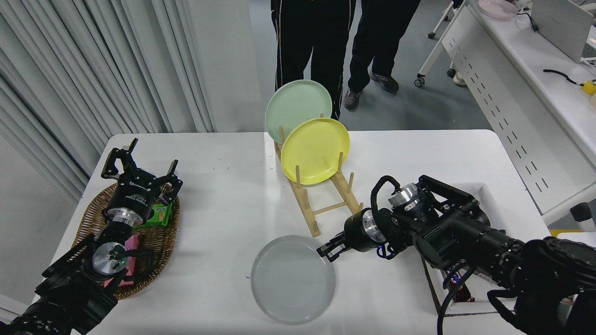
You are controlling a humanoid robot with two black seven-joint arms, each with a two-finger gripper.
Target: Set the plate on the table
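The light grey plate (pixel 292 280) lies flat on the white table (pixel 223 204) near its front edge, just in front of the wooden rack. My right gripper (pixel 327 250) reaches in from the right and is shut on the plate's upper right rim, low over the tabletop. My left gripper (pixel 139 168) is parked at the lower left above the basket, with its fingers spread open and empty.
A wooden rack (pixel 326 204) holds a yellow plate (pixel 315 150) and a pale green plate (pixel 293 104) upright. A wicker basket (pixel 160 237) with snack packs sits at the left. A white tray (pixel 465 304) with chocolate bars lies under my right arm. Two people (pixel 344 42) stand at the far side.
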